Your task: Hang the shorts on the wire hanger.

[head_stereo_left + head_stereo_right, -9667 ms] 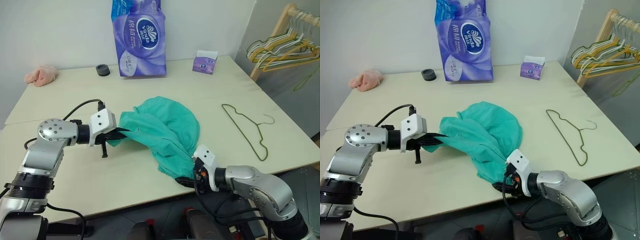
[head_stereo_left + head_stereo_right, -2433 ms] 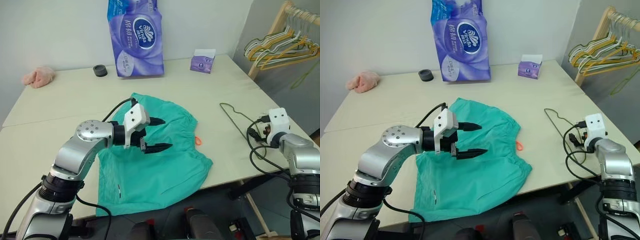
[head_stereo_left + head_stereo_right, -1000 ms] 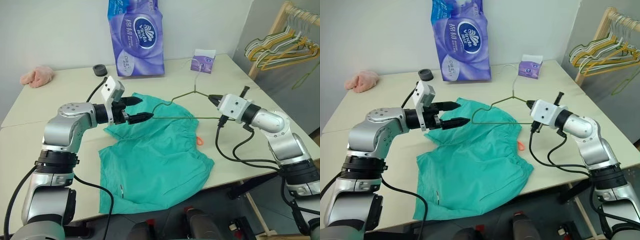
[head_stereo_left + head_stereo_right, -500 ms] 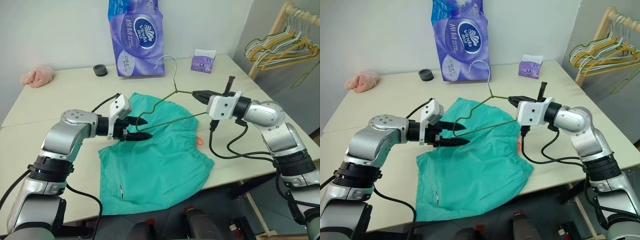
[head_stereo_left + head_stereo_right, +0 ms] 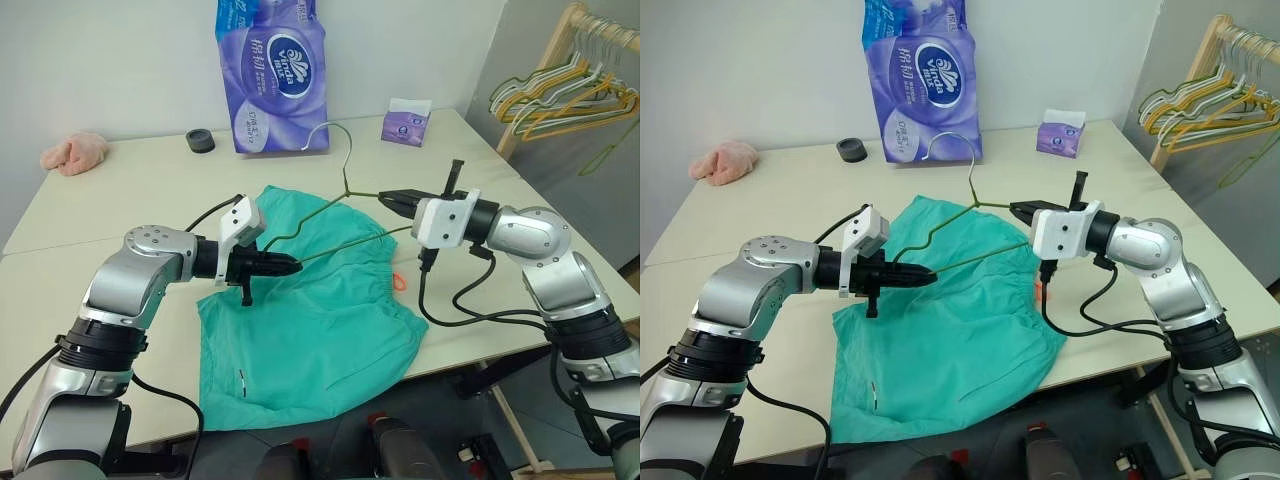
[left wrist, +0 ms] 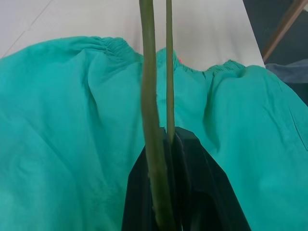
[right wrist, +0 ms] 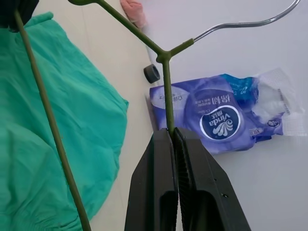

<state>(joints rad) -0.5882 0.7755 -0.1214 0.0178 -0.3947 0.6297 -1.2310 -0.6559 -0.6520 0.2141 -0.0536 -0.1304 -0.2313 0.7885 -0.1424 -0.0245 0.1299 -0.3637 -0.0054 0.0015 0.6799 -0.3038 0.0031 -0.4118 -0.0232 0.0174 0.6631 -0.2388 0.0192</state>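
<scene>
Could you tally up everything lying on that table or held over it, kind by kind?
Shorts: 1
Wire hanger: 1
Pack of tissue rolls: 1
Small tissue box: 1
Pink cloth: 1
Black ring: 1
Total: 6

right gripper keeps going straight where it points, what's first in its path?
Likely the wall at the back left: the right gripper, shut on the wire hanger, points across above the shorts toward it, passing behind the left gripper. Depth is unclear.

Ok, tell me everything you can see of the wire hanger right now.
The wire hanger is thin olive-green wire, triangular, with a bare metal hook pointing up. It is held in the air above the shorts, clear of the table. The left claw pinches one end corner, the right claw a shoulder near the neck.
</scene>
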